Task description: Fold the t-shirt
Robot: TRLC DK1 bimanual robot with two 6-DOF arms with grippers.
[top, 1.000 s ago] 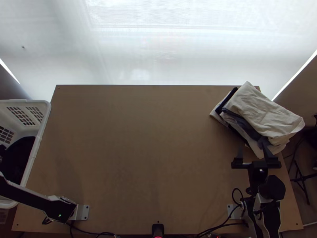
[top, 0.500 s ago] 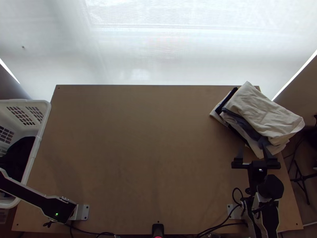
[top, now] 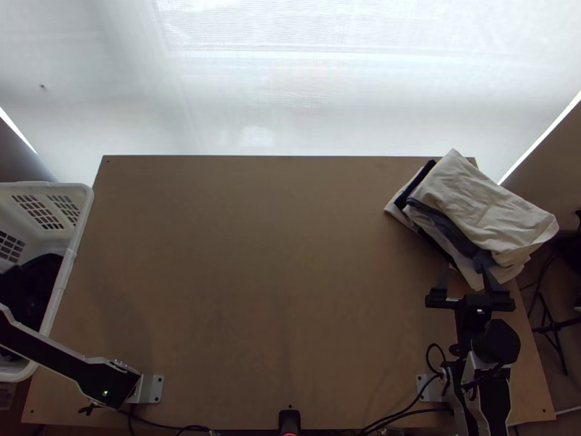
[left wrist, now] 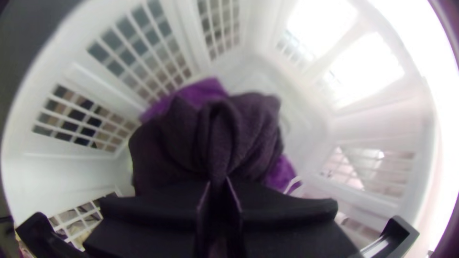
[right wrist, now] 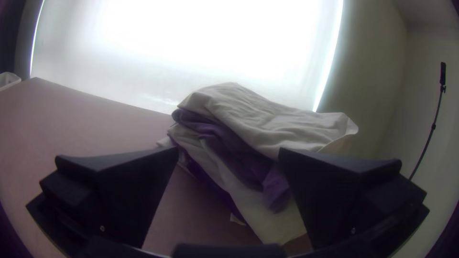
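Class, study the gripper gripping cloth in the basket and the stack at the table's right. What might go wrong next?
The left gripper pinches a narrow fold of dark cloth, which might slip out. Purple cloth lies against it and could come along. The right gripper, open beside the cloth stack, might nudge it.

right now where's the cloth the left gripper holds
In the left wrist view, the dark cloth is bunched in the white basket, left of the table, pinched by the left gripper.
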